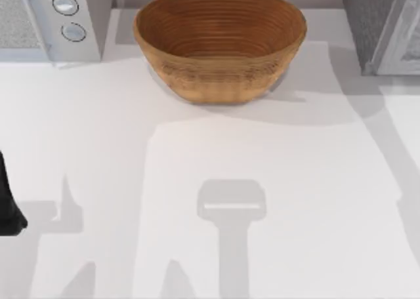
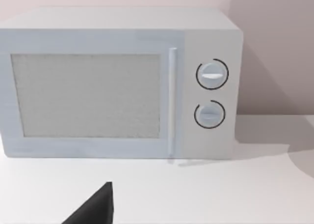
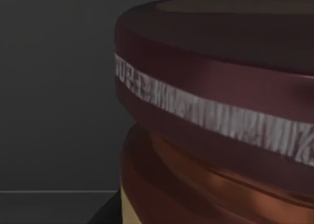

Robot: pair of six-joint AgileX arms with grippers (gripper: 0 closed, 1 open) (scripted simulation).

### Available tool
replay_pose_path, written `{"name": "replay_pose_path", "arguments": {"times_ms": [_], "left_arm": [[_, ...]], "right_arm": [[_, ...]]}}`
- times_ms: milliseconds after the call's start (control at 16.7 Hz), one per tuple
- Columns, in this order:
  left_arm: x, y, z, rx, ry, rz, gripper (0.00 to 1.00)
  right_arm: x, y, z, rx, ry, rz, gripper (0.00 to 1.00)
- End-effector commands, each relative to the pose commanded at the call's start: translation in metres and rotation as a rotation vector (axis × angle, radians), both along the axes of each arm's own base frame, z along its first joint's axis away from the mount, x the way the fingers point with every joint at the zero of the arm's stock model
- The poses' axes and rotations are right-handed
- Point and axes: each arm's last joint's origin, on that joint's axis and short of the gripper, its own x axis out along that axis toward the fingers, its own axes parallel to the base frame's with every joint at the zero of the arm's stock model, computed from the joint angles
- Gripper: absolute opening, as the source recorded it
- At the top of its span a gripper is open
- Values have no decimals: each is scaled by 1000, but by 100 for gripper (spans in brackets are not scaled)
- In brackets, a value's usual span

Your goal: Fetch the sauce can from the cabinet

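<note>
1. The can (image 3: 216,111) is looming right against the right wrist camera, inside the dark cabinet (image 1: 374,23); whether the jaws are pinching it, I cannot tell.
2. Lifting it out to the tabletop (image 1: 210,181) is probably remaining.
3. The left arm (image 1: 8,207) is sitting parked at the left edge.

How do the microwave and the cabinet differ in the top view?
The microwave sits at the table's back left; the cabinet at the back right. The microwave is white with two round knobs; the cabinet is dark-grey speckled with a pale grey framed door panel. Both are boxy and flank the woven basket.
</note>
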Motion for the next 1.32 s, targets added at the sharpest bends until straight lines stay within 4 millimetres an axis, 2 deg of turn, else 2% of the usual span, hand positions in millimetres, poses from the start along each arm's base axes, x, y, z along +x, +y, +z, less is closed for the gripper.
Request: {"name": "replay_pose_path", "arguments": {"times_ms": [180,420,540,660,1020,1200,1320], "left_arm": [[0,0,0,0,0,0,100],[0,0,0,0,0,0,100],[0,0,0,0,0,0,100],[0,0,0,0,0,0,100],[0,0,0,0,0,0,100],[0,0,0,0,0,0,100],[0,0,0,0,0,0,100]], "right_arm": [[-44,9,20,2,-2,1,0],[-132,5,48,-1,4,-1,0],[-163,1,54,-1,3,-1,0],[-172,-1,55,-2,3,-1,0],[-175,-5,53,5,-4,-2,0],[-184,-15,41,9,-12,-2,0],[-190,-23,23,7,-8,-3,0]]}}
